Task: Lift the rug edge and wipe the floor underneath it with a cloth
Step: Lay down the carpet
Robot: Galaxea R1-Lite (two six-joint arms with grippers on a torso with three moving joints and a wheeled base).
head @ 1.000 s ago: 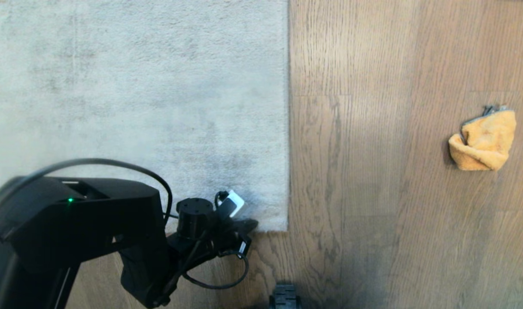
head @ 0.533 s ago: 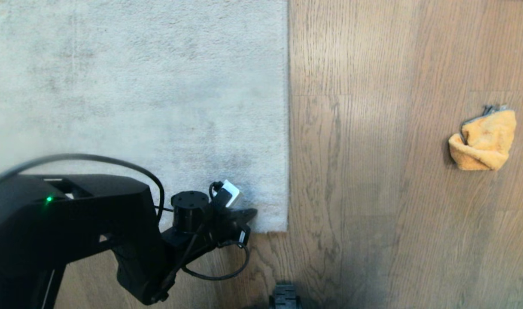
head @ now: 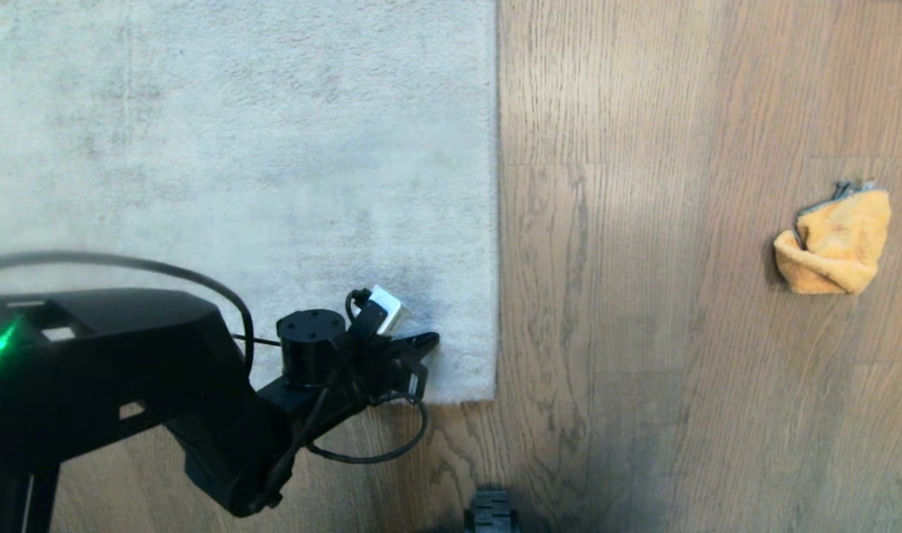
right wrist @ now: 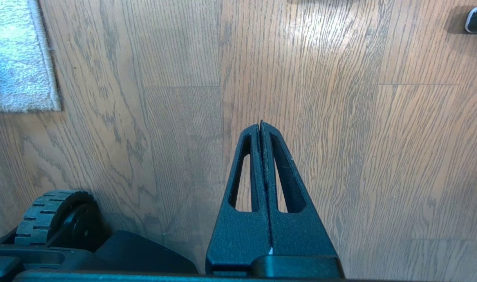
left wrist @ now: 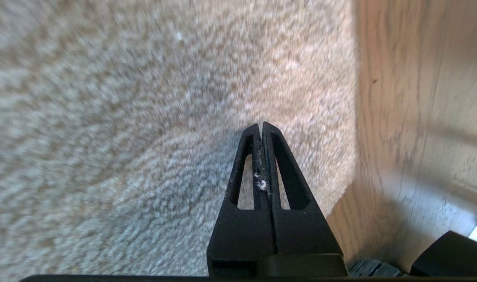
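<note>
The left gripper (left wrist: 261, 127), closed and empty, hangs over the rug's near corner, apparently just inside the rug edge (head: 497, 222) running lengthwise to its right.

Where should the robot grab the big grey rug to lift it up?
Best at the rug edge near the corner, coming in low from the bare floor side. The rug lies flat, so only its thin border gives something to pinch. The left hand is shut over that corner and would need to open first.
</note>
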